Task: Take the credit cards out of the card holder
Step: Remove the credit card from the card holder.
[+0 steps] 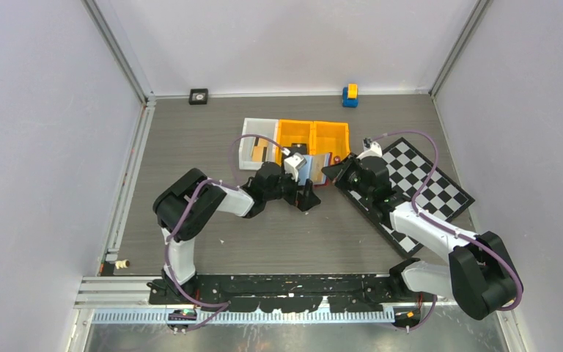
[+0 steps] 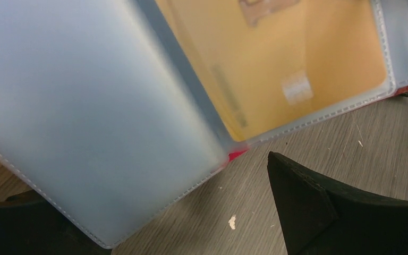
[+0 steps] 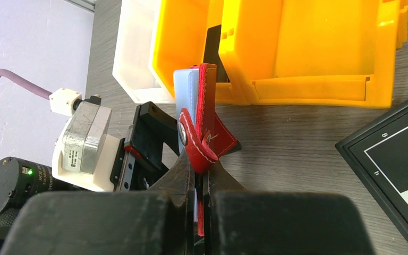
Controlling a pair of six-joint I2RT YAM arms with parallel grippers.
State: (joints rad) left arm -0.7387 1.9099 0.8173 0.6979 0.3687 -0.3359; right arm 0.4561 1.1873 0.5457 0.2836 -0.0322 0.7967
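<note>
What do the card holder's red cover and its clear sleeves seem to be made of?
Card holder cover: probably leather or imitation, matte red, white stitching along its tab. Sleeves: frosted plastic, stitched edges, a tan credit card showing through.

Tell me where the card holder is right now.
In the top view the card holder is mid-table, just in front of the orange bins, clamped in the right gripper with the left gripper open beside it.
</note>
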